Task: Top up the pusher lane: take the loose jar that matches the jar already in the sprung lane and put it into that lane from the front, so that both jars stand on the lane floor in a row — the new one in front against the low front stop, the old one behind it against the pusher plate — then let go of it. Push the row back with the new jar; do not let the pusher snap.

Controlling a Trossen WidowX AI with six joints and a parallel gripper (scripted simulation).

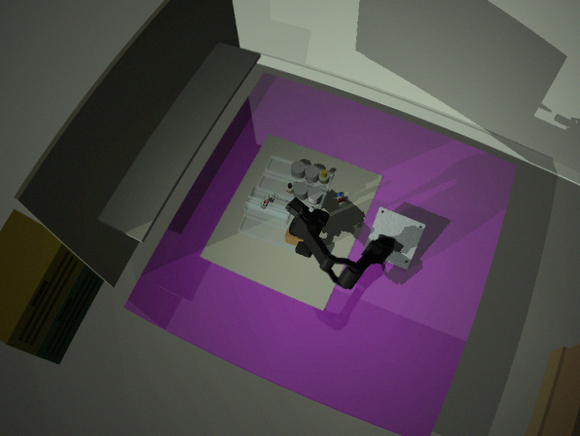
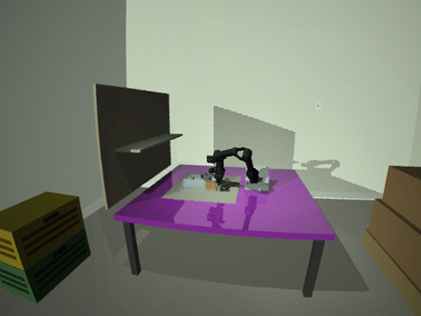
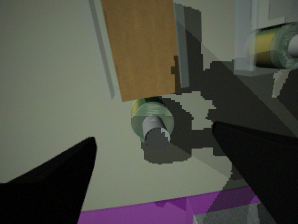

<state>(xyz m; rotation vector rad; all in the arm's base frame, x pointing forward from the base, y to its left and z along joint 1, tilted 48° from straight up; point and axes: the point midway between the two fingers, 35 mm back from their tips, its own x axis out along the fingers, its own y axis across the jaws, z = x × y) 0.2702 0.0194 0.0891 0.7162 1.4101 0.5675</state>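
Observation:
A loose jar [image 3: 150,111] with green glass, a yellow label and a grey lid stands in the wrist view in front of a brown block [image 3: 145,50] [image 1: 293,237] [image 2: 210,186]. Another green jar [image 3: 266,46] with a yellow label and a grey lid is at the front end of a clear-walled lane, upper right in the wrist view. The pusher plate is not visible there. My gripper [image 3: 155,135] is open and empty, pointing down, with its fingers apart on either side of the loose jar, which stands between and slightly beyond the fingertips. The arm hides this jar in the top view.
Neighbouring lanes hold several grey cylinders [image 1: 298,169], a yellow-capped bottle [image 1: 324,176] and a small dark-capped bottle [image 1: 290,188]. A small blue and red jar [image 1: 341,197] stands on the pale mat [image 1: 272,265]. A shelf board [image 1: 180,146] [image 2: 150,143] rises beyond the purple table's left edge.

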